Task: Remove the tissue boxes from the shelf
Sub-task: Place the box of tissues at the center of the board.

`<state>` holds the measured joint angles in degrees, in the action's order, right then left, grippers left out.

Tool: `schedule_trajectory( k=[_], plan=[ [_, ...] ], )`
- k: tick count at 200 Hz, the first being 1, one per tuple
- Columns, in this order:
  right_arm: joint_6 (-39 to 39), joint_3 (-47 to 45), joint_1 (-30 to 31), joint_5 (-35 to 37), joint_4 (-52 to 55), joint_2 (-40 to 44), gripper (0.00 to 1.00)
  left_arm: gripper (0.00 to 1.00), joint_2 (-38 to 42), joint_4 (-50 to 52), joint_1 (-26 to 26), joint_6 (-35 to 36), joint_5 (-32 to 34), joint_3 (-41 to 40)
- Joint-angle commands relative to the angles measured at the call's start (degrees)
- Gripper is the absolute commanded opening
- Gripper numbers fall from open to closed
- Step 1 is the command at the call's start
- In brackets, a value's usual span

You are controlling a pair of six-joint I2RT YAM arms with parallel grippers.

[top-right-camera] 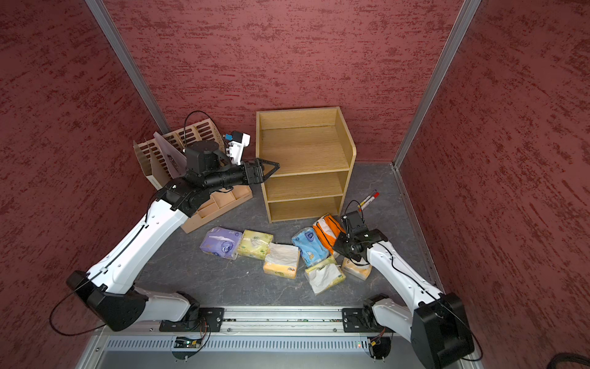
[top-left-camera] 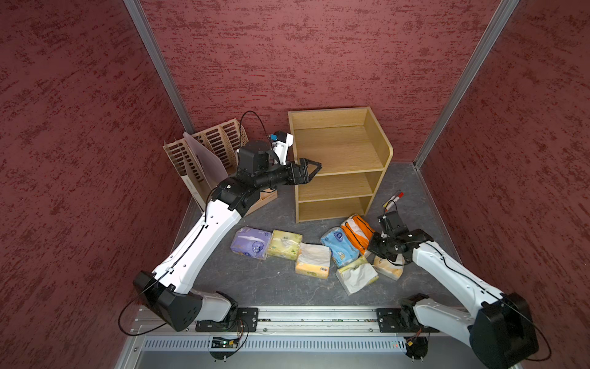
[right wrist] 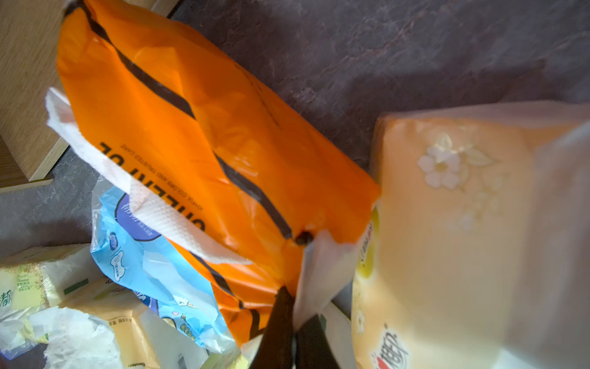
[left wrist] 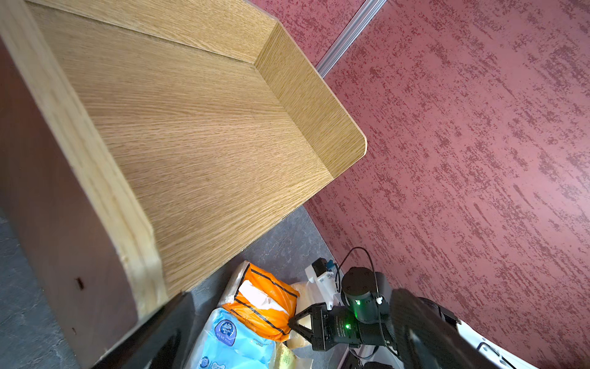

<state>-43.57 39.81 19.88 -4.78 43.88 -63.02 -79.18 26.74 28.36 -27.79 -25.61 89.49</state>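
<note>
The light-oak shelf (top-left-camera: 338,150) (top-right-camera: 303,150) (left wrist: 191,127) stands against the back wall with all three tiers bare. Several tissue boxes lie on the grey table before it: purple (top-left-camera: 250,242), yellow-green (top-left-camera: 284,244), orange-yellow (top-left-camera: 313,260), blue (top-left-camera: 340,250) (right wrist: 153,271), bright orange (top-left-camera: 356,233) (right wrist: 207,143) and cream (top-left-camera: 388,266) (right wrist: 463,223). My left gripper (top-left-camera: 319,165) (top-right-camera: 277,165) hovers at the shelf's left front corner, top tier, open and empty; its fingers (left wrist: 159,332) stand far apart. My right gripper (right wrist: 292,306) (left wrist: 292,322) is shut, tips low between the orange and cream packs.
A beige slotted file organizer (top-left-camera: 207,150) and a wooden compartment tray (top-right-camera: 220,204) sit left of the shelf, under my left arm. Two markers (top-left-camera: 394,199) lie right of the shelf. Red walls close in on three sides. The arms' rail (top-left-camera: 303,316) runs along the front.
</note>
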Motion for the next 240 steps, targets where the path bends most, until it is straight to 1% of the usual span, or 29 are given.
schedule_trajectory(
  k=[1, 66, 91, 125, 143, 155, 167, 181, 207, 226, 231, 240],
  plan=[
    [0.86, -1.36, 0.78, -0.44, 3.38, 1.74, 0.0, 1.0, -0.06, -1.1, 0.32, 0.51, 0.45, 1.89],
    [-1.42, -3.38, 3.02, -2.02, 2.68, 3.97, 0.0, 1.0, 1.53, 0.42, -0.66, 2.48, 4.84, 1.99],
    [-1.89, -2.82, 3.41, -2.39, 1.56, 2.86, 0.0, 1.0, 3.11, 0.32, -2.43, 2.33, 6.33, 0.9],
    [-1.65, -2.98, 3.46, -2.65, 0.97, 0.77, 0.0, 1.0, 5.04, 0.67, -6.01, 1.99, 5.95, -0.43],
    [-1.85, -2.69, 3.5, -2.27, 0.81, 0.51, 0.19, 1.0, 6.08, 1.03, -7.71, 2.19, 5.66, -1.13],
    [-1.95, -1.96, 3.49, -1.71, 0.75, 0.77, 0.39, 1.0, 6.7, 1.42, -8.75, 2.39, 5.68, -1.65],
    [-2.0, -0.69, 3.44, -0.56, 1.15, 0.89, 0.52, 1.0, 7.49, 1.6, -10.03, 2.43, 5.74, -2.32],
    [-1.2, 1.63, 3.49, 0.59, 1.94, 0.51, 0.6, 1.0, 8.3, 1.74, -11.48, 2.7, 5.65, -3.06],
    [0.82, 7.97, 3.4, 5.09, 6.28, -1.18, 0.67, 1.0, 9.5, 3.41, -14.21, 4.14, 5.21, -3.36],
    [3.84, 13.59, 3.37, 8.64, 8.87, -1.91, 0.73, 1.0, 10.88, 4.95, -16.05, 5.62, 6.85, -3.91],
    [4.47, 15.28, 3.4, 9.83, 9.56, -2.16, 0.79, 1.0, 11.45, 5.14, -16.5, 5.99, 7.96, -4.37],
    [5.4, 17.88, 3.39, 12.62, 11.32, -2.51, 0.84, 1.0, 12.64, 5.09, -17.28, 6.79, 9.91, -5.46]
  ],
)
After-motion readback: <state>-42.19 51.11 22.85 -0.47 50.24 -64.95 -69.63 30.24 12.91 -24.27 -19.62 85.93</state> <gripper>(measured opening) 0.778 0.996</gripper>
